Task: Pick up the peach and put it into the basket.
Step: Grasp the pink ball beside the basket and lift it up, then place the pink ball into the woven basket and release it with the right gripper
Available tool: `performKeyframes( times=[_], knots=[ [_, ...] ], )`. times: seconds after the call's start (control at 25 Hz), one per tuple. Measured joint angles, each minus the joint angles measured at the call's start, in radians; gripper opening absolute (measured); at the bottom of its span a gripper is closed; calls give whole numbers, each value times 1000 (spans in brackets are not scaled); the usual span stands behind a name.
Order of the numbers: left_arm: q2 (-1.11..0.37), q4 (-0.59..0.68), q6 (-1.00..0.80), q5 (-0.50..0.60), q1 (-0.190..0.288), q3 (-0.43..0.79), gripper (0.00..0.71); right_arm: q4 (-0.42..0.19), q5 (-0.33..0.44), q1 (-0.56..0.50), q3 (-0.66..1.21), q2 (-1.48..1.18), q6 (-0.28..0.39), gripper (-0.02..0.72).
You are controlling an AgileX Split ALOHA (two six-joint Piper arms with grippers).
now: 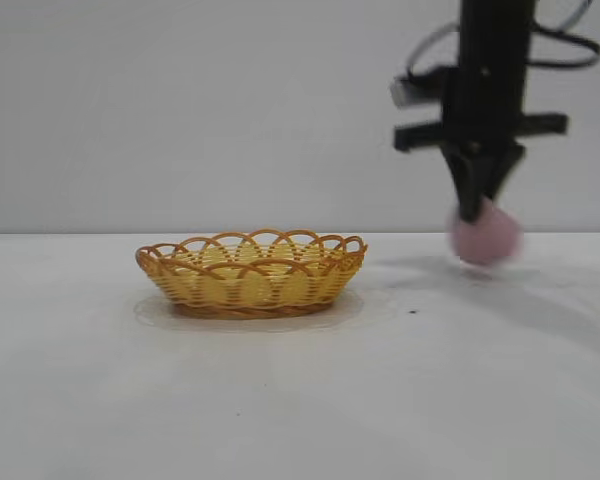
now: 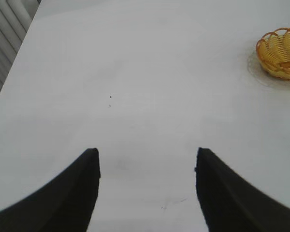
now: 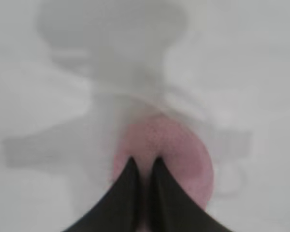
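Note:
The pink peach [image 1: 487, 240] hangs from my right gripper [image 1: 471, 212], low over the table and to the right of the basket [image 1: 250, 272]. In the right wrist view the gripper [image 3: 144, 159] has its fingers close together, pinched on the top of the peach [image 3: 183, 150]. The yellow woven basket with its orange-brown looped rim stands empty at the table's middle. My left gripper [image 2: 147, 152] is open and empty over bare table; the basket [image 2: 280, 53] lies far off it. The left arm is out of the exterior view.
The white table [image 1: 300, 400] stretches wide around the basket, with a few small dark specks [image 1: 412, 311]. A plain grey wall stands behind. The table's edge and grey ribs [image 2: 7, 24] show in the left wrist view.

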Motion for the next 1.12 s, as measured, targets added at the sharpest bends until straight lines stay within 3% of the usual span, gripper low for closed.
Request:
performKeyframes(
  times=[0.16, 0.28, 0.68, 0.72, 0.76, 0.96, 1.04, 1.12],
  knots=[
    [0, 0, -1, 0, 0, 0, 425, 120, -19, 138, 0, -73, -79, 0],
    [0, 0, -1, 0, 0, 0, 425, 157, -41, 201, 0, -56, -99, 0],
    [0, 0, -1, 0, 0, 0, 425, 283, -52, 219, 0, 76, -175, 0],
    [0, 0, -1, 0, 0, 0, 425, 290, -54, 219, 0, 77, -175, 57],
    [0, 0, -1, 0, 0, 0, 425, 292, -54, 219, 0, 77, -175, 57],
    [0, 0, -1, 0, 0, 0, 425, 297, -82, 219, 0, 73, -177, 416],
    [0, 0, -1, 0, 0, 0, 425, 283, -104, 219, 0, 55, -172, 521],
    [0, 0, -1, 0, 0, 0, 425, 241, -122, 214, 0, 14, -147, 541]
  ],
)
